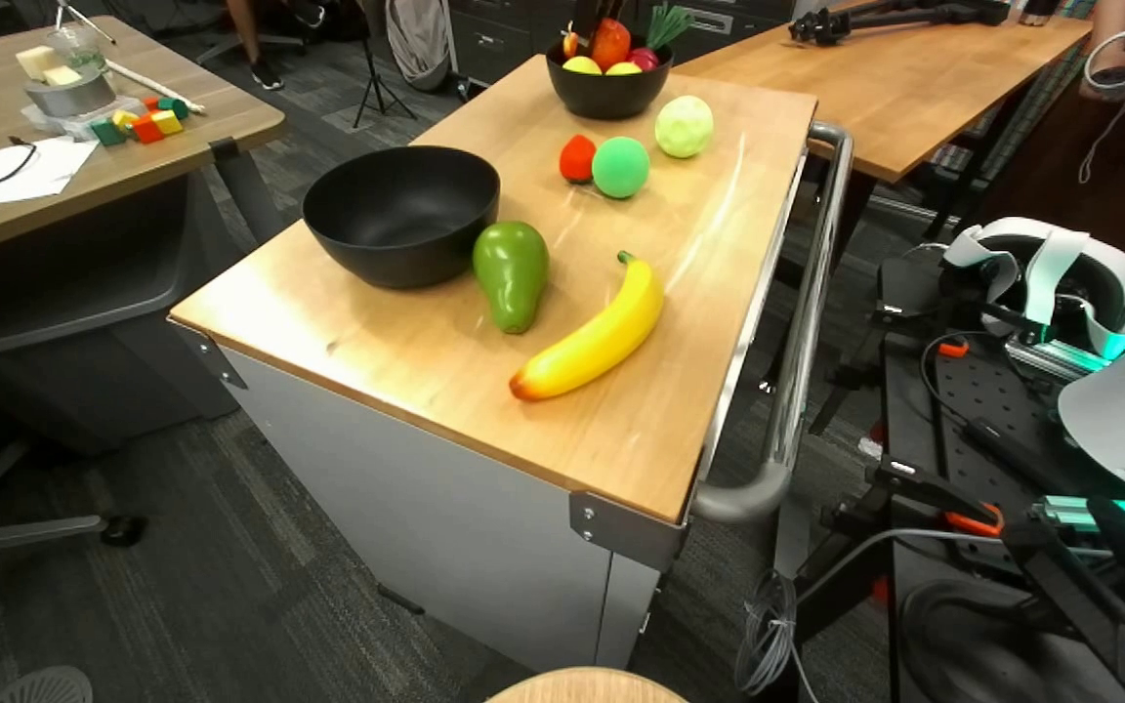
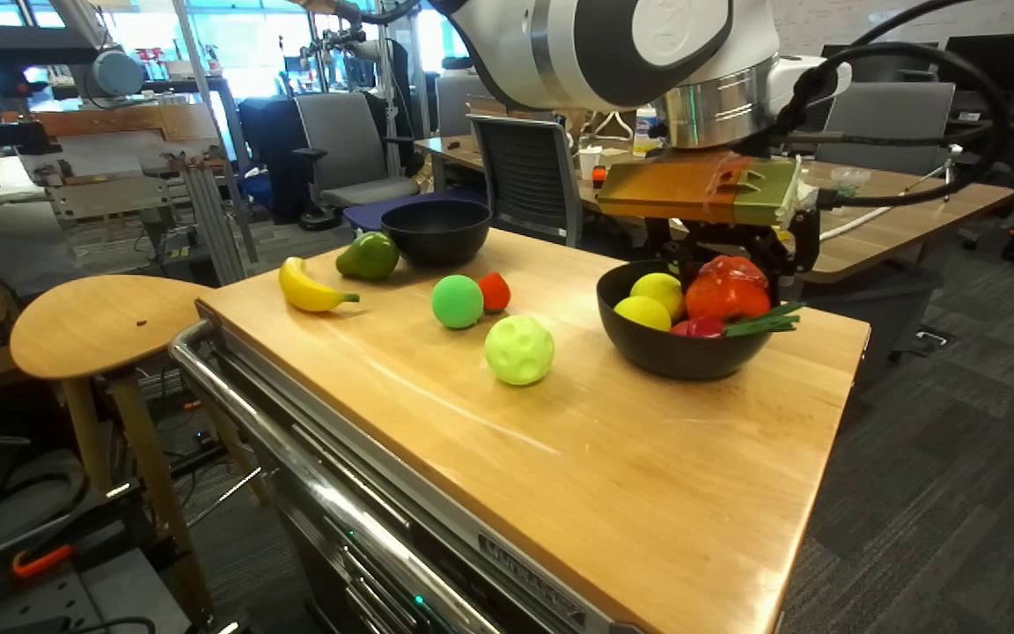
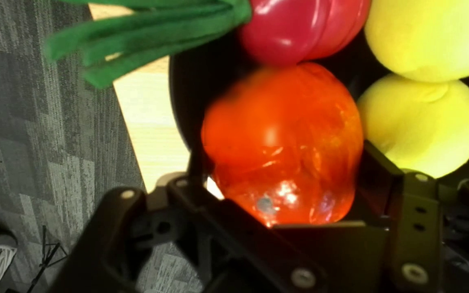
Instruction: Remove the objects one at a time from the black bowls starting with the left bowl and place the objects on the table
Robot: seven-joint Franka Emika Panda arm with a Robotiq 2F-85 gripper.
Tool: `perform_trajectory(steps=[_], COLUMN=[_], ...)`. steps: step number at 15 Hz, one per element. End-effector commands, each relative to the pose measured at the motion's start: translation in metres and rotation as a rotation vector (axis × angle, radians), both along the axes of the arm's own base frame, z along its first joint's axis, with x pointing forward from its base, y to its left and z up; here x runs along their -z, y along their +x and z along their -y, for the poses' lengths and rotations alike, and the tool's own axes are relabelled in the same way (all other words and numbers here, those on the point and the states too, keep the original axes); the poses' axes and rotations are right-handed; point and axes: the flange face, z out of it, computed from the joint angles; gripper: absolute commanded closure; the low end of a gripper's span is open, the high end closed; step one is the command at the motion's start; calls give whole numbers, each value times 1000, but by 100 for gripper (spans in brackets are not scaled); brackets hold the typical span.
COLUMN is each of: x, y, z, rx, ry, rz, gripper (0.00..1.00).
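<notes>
Lying between the gripper's jaws is the orange-red piece.

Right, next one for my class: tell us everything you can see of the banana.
The banana is bright yellow and smooth, seemingly plastic, with a green stem and a reddish-brown tip. Curved and whole, it lies on its side on the table, touching nothing else; the green avocado lies nearby.

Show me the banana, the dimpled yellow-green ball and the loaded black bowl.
Banana (image 1: 602, 334): in an exterior view, middle of its body.
Dimpled yellow-green ball (image 2: 519, 350): in an exterior view, centre of its visible face.
Loaded black bowl (image 2: 665, 355): in an exterior view, outer wall below the rim.
</notes>
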Motion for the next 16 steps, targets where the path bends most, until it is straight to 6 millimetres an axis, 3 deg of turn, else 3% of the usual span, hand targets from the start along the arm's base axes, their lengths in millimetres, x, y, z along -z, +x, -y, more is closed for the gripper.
perform_trajectory(steps=[1,4,7,12,14,16], x=[-5,-16,-47,-100,-101,-87], y=[4,2,2,0,5,14], z=[-2,-8,-27,-92,-125,-157], rx=[2,-18,-67,-182,-204,-213], ry=[-16,-16,-24,-1,43,73], rz=[32,52,111,208,205,191], gripper=[40,40,40,40,40,40])
